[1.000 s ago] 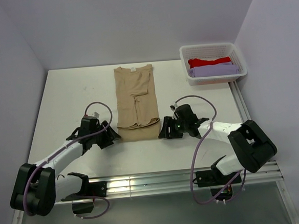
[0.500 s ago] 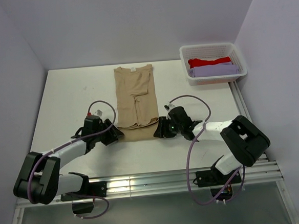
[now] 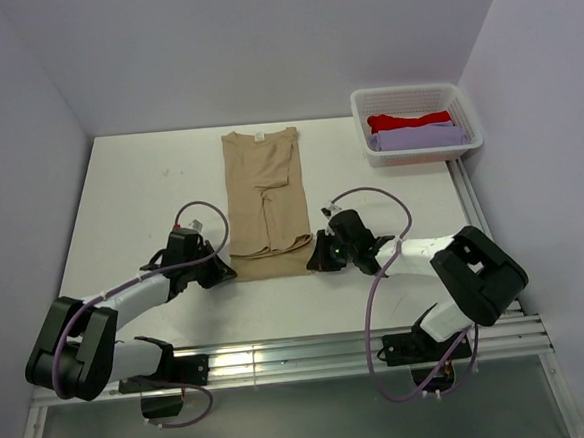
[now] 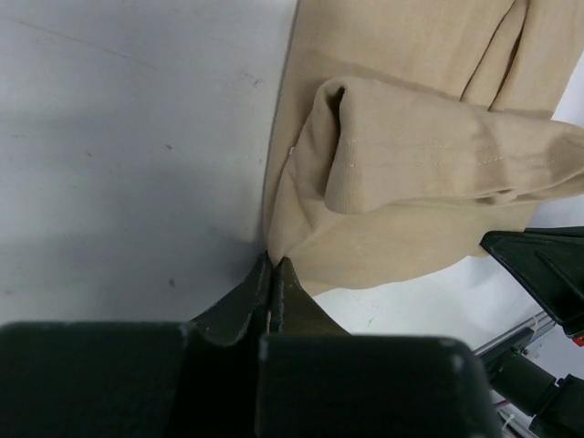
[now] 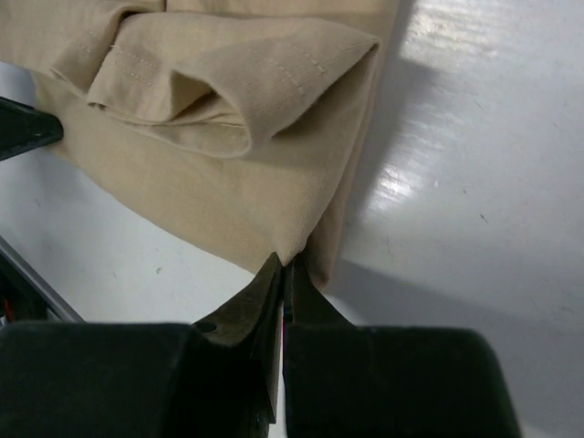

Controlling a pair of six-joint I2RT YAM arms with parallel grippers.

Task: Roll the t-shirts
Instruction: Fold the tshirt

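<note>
The left claw (image 4: 272, 274) and right claw (image 5: 283, 269) are each pinching a near corner of the tan t-shirt (image 3: 264, 181); rolling is beginning, probably needing both moving far together.

White table (image 3: 140, 190), tan t-shirt (image 3: 264, 186) flat (near hem rolled), basket (image 3: 423, 154) far right

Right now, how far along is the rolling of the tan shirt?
Done: the tan short-sleeved cloth t-shirt is folded into a narrow strip, its near hem turned over once. In hand: left gripper and right gripper are shut at its near corners. Left: nearly the whole roll.
</note>
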